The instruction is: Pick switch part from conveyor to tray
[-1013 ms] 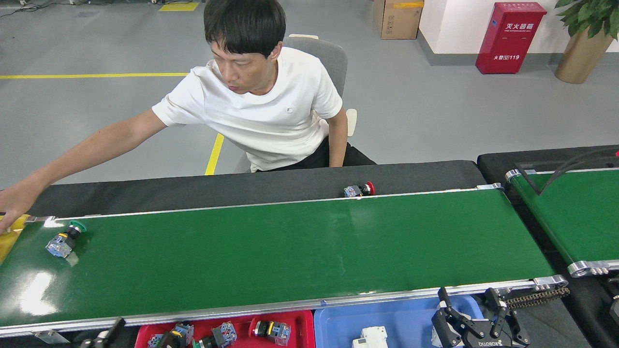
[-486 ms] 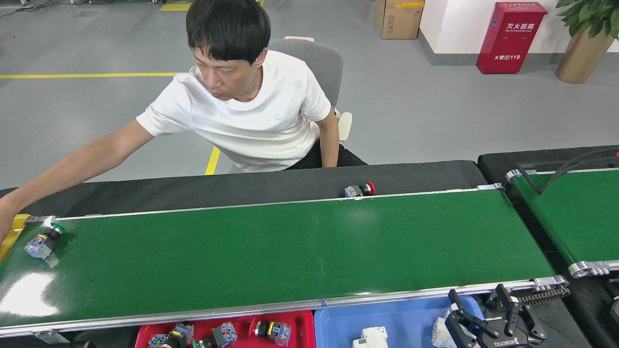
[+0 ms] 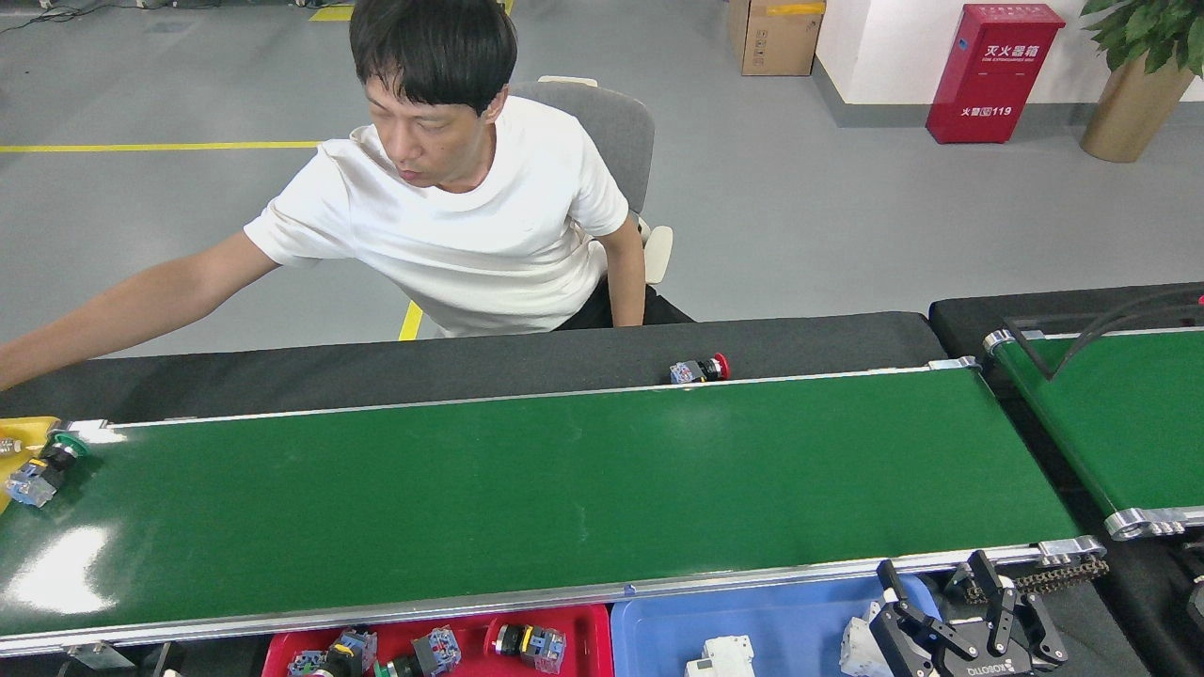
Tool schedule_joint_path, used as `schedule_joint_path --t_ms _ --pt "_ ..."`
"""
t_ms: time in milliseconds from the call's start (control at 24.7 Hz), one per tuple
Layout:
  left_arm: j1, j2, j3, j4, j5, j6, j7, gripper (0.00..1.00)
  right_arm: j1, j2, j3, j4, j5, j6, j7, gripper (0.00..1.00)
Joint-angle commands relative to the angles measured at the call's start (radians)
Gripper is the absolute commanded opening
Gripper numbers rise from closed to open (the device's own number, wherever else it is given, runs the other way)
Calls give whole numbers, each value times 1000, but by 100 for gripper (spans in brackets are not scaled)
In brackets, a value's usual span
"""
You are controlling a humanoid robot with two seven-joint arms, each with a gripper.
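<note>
My right tool (image 3: 950, 616) sits low over the blue tray (image 3: 752, 625), fingers spread and pinching nothing; a white part (image 3: 858, 649) lies just beside it in the tray and another white block (image 3: 720, 655) sits near the tray's front edge. My left tool is out of view, so I cannot report its state. Next to the blue tray is a red tray (image 3: 564, 621) holding several switch parts. Beyond both runs the conveyor (image 3: 564, 489), its glossy green belt mostly bare. The one switch part (image 3: 38, 470) on the belt is at the far left end, green cap toward the rear rail, well apart from my tool and close to a yellow bin (image 3: 23, 432). A red-capped switch (image 3: 701, 369) rests off the belt on the dark counter (image 3: 470, 362), where a person (image 3: 451, 216) sits reaching left. I judge these parts light, rigid plastic, with a round cap that could roll; I'd close across the squarer contact block rather than the cap.
</note>
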Motion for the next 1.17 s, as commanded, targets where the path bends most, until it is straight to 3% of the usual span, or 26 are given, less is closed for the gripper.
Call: schedule_joint_path --t_ms 0,203,527,689,810,1134 --pt "-8 12 -7 -23 0 36 9 100 1 -8 -9 -10 -3 -3 -8 99" --pt "-5 42 -148 -60 4 171 12 100 3 1 -50 -10 -4 -2 -5 99" --pt "7 43 -291 -112 3 241 14 100 26 9 -115 -10 -4 -3 -5 99" --pt "-2 37 -292 -112 -20 241 14 100 31 11 -118 -9 -6 -2 -3 99" --pt "-7 25 -294 -114 -115 240 28 100 38 21 -123 -9 -6 -2 0 99" --pt "-15 -6 -306 -118 -117 226 34 100 46 23 -132 -10 -6 -3 -1 99"
